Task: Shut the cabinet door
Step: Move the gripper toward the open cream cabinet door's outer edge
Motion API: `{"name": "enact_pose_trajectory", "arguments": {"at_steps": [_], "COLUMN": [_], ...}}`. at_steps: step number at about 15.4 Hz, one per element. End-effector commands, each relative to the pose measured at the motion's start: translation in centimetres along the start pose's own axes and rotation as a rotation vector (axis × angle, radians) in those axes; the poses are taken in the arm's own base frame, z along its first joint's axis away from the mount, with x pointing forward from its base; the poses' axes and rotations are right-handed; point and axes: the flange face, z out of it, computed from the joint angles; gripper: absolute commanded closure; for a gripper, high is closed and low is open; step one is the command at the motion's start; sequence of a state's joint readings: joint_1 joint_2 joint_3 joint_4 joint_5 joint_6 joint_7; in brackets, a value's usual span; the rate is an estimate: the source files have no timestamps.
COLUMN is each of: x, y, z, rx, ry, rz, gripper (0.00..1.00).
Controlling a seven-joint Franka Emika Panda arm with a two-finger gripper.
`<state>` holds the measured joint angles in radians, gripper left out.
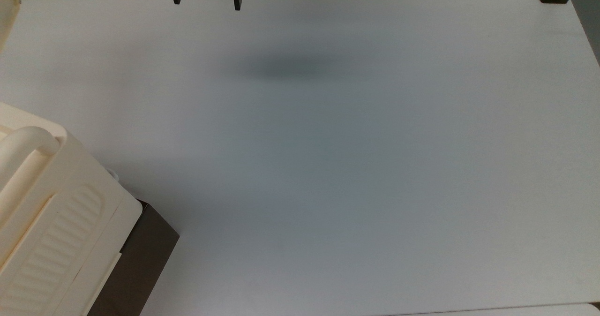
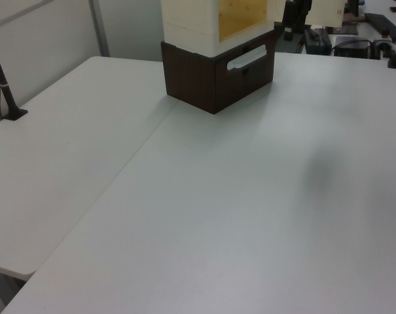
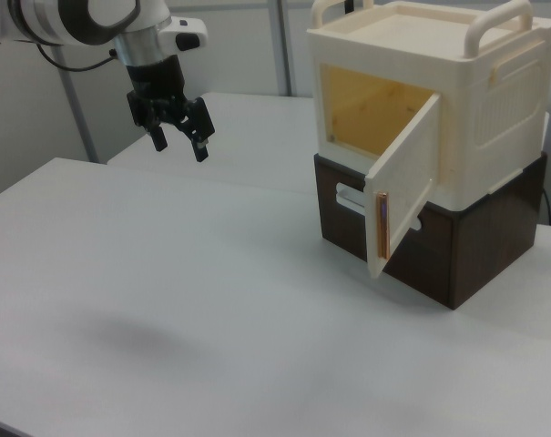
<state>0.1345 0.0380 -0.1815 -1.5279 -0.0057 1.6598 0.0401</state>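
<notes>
In the right view, the cabinet door point(image 3: 404, 176) stands ajar on the cream cabinet point(image 3: 457, 100), far right. The end effector point(image 3: 178, 128) hangs released, well apart; best approach behind the door's outer face, then push steadily

This is looking like a robotics lab or test bench. A broad white table point(image 3: 166, 300) is standing almost bare, with a white robot arm point(image 3: 84, 18) hanging over its far side. Behind the table, pale partition panels point(image 2: 40, 39) on metal posts are closing it in, and what may be cabled equipment point(image 2: 355, 46) is sitting beyond its edge.
</notes>
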Motion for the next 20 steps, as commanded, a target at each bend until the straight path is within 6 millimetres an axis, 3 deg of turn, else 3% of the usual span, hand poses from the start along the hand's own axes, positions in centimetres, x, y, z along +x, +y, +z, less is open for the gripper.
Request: {"name": "enact_pose_trajectory", "arguments": {"at_steps": [1,5,8,9,11,17,20], "x": [-0.4,-0.7,-1.1,-1.1,-0.9,-1.4,-1.0], "y": [0.7,3.0,6.2,7.1,9.4,16.2,18.6], "z": [-0.2,-0.8,-2.1,-2.2,-3.4,-4.6,-5.7], "rx": [-0.012,-0.008,-0.015,-0.021,-0.023,0.0,0.035], "ry": [0.003,0.009,0.038,0.043,0.105,0.189,0.311], "rz": [-0.022,-0.13,-0.123,-0.109,-0.061,0.082,0.144], "gripper": [0.0,0.0,0.0,0.06,0.29,0.97,1.0]}}
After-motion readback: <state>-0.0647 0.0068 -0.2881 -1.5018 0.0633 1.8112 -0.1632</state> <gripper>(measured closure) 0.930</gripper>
